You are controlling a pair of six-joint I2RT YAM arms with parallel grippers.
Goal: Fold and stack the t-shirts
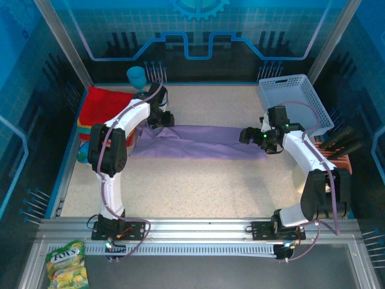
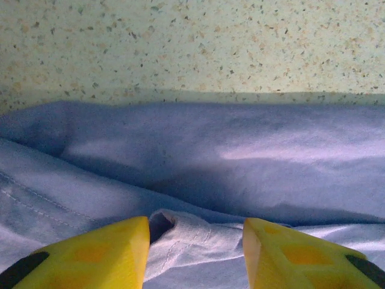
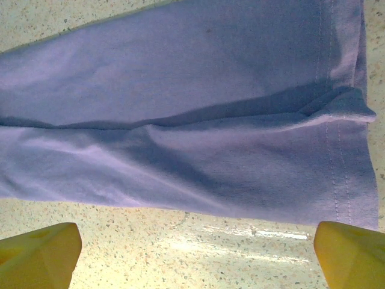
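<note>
Mid-frame in the top view, lavender t-shirt (image 1: 198, 143) lay stretched long across counter (image 1: 198, 186), likely flattened for folding. Left end effector (image 2: 195, 235) straddled a fold at its left end; grip unclear. Right end effector (image 3: 195, 238) hung released over the hem. Folded tees (image 1: 103, 107) sat upper left.

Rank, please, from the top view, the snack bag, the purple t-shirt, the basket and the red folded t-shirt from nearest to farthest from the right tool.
1. Purple t-shirt: mid-table, its end right at the right tool.
2. Basket: behind the tool, far right.
3. Red folded t-shirt: far left, across the table.
4. Snack bag: near-left corner, in front of the arm bases.
</note>
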